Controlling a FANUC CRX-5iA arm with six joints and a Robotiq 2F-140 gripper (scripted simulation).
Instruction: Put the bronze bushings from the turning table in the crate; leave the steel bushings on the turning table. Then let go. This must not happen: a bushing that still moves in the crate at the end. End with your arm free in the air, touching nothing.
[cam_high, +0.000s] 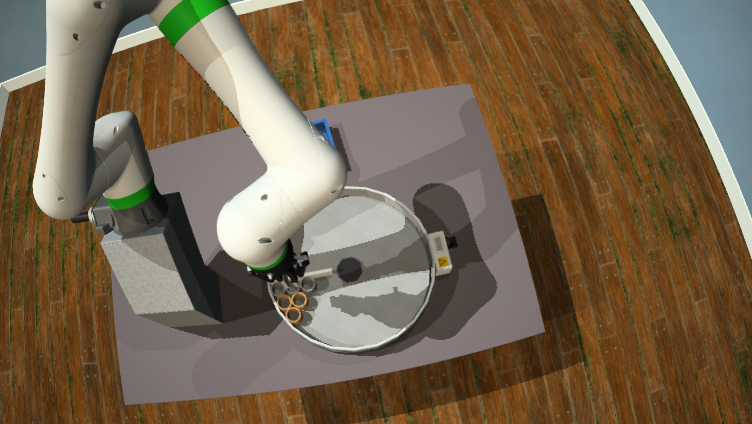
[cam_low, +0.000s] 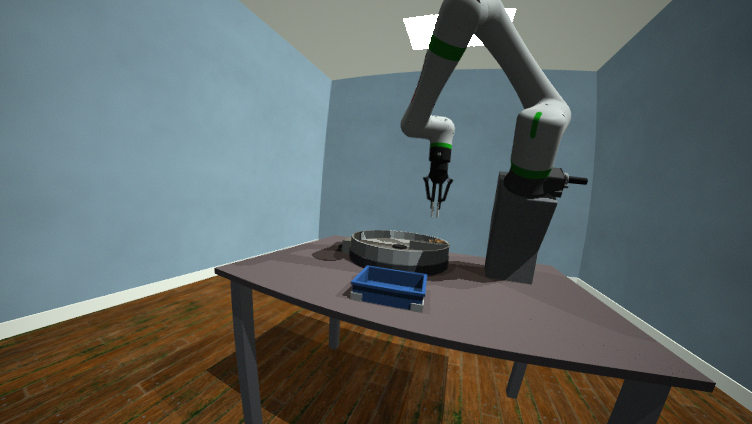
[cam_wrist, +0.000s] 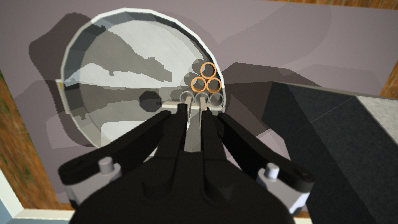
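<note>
Three bronze bushings (cam_high: 293, 321) (cam_wrist: 208, 62) stand clustered near the rim of the turning table (cam_high: 368, 221) (cam_low: 394, 259) (cam_wrist: 125, 45). Three steel bushings (cam_high: 314, 283) (cam_wrist: 187, 91) stand in a row beside them, by a pale bar. My gripper (cam_high: 289, 282) (cam_low: 434, 214) (cam_wrist: 195, 104) points down high above the turning table, over the steel row in the wrist view. Its fingers are nearly together, with a narrow gap and nothing between them. The blue crate (cam_high: 329, 137) (cam_low: 387, 297) shows no bushing in its visible part; its floor is mostly hidden.
The pale bar (cam_high: 319, 273) (cam_wrist: 171, 105) reaches from near the dark hub (cam_high: 349, 269) (cam_low: 399, 245) (cam_wrist: 149, 101) toward the rim. A white box (cam_high: 438, 252) is at the rim's far side. The robot's grey pedestal (cam_high: 152, 273) (cam_low: 513, 237) (cam_wrist: 320, 150) stands beside the turning table.
</note>
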